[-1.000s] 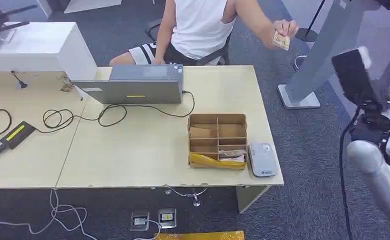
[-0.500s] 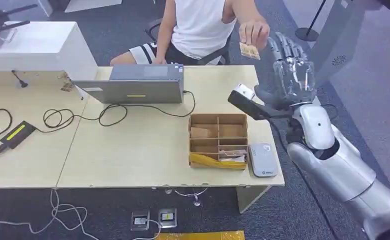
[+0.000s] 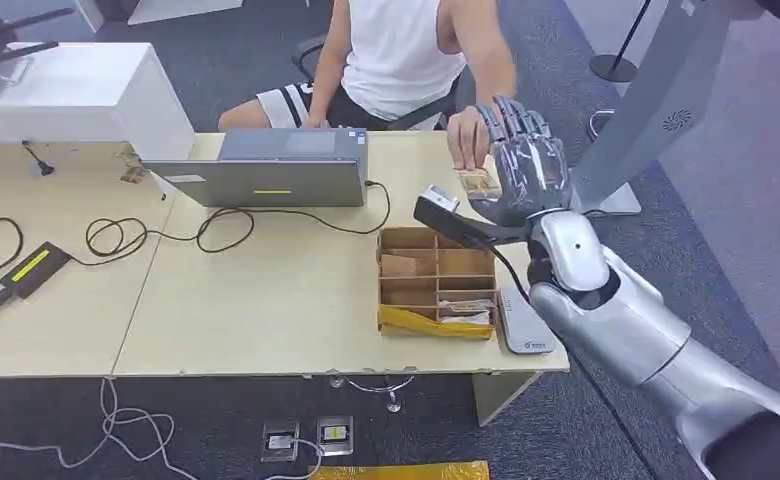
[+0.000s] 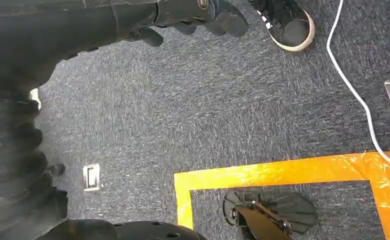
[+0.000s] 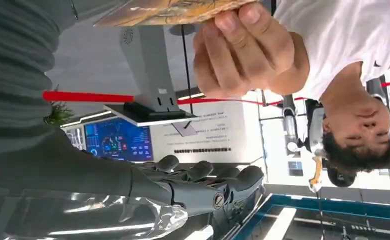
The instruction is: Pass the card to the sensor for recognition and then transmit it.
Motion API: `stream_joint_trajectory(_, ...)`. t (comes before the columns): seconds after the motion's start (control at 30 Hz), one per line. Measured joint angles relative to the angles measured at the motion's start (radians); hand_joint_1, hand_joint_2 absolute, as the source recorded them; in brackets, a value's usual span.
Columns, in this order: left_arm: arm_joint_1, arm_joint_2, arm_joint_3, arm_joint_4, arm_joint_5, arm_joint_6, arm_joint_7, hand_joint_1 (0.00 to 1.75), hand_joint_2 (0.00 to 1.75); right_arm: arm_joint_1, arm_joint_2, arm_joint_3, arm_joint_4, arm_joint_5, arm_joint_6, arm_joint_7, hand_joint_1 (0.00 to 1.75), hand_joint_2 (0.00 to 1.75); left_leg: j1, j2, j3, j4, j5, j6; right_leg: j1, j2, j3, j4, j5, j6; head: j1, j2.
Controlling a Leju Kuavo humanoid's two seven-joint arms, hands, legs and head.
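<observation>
Card, thin tan w/ printed face (image 3: 478,183), pinched in person's hand (image 3: 463,143), just beside right robot hand (image 3: 522,170) palm; fingers spread, grasping nothing yet

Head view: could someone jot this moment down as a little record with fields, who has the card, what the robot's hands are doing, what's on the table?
card: pinched in the person's hand, held at the right hand's palm
right hand: raised above the table's far right corner, fingers apart, not gripping the card
left hand: hangs over the carpet, seen in the left wrist view; grip unclear
sensor: grey reader at the table's front right corner
cardboard tray: beside the sensor, cards in some compartments
laptop: at the table's far edge
</observation>
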Motion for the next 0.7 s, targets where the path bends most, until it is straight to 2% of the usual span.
stream_joint_trajectory(0.23, 0.000, 0.005, -0.028, -0.008, 0.019, 0.001, 0.009, 0.00, 1.75, -0.004, 0.006, 0.014, 0.048, -0.022, -0.034, 0.011, 0.00, 1.75, 0.000, 0.000, 0.000, 0.000, 0.000, 0.000, 0.000, 0.000, 0.000, 0.000, 0.000, 0.000, 0.000, 0.000)
stream_joint_trajectory(0.27, -0.001, 0.006, -0.033, -0.009, 0.019, 0.001, 0.011, 0.00, 1.75, -0.004, 0.006, 0.014, 0.052, -0.022, -0.034, 0.012, 0.10, 1.75, 0.000, 0.000, 0.000, 0.000, 0.000, 0.000, 0.000, 0.001, 0.000, 0.000, 0.000, 0.000, 0.000, 0.000)
stream_joint_trajectory(0.3, -0.002, 0.007, -0.038, -0.009, 0.021, 0.001, 0.013, 0.00, 1.75, -0.004, 0.006, 0.015, 0.055, -0.023, -0.034, 0.013, 0.73, 1.75, 0.000, 0.000, 0.000, 0.000, 0.000, 0.000, 0.000, 0.001, 0.000, 0.000, 0.000, 0.000, 0.000, 0.000)
stream_joint_trajectory(0.33, -0.002, 0.008, -0.042, -0.009, 0.022, 0.000, 0.015, 0.00, 1.75, -0.004, 0.006, 0.015, 0.057, -0.023, -0.034, 0.014, 1.75, 1.75, 0.000, 0.000, 0.001, 0.000, 0.000, 0.000, 0.000, 0.001, 0.000, 0.000, 0.000, 0.000, 0.000, 0.000)
stream_joint_trajectory(0.7, -0.005, 0.016, -0.076, -0.022, 0.036, 0.001, 0.025, 0.00, 1.75, -0.004, 0.005, 0.015, 0.077, -0.053, -0.027, 0.016, 1.75, 1.75, 0.000, 0.002, 0.001, 0.000, 0.000, 0.000, 0.000, 0.002, -0.001, 0.000, 0.000, 0.000, 0.000, 0.000)
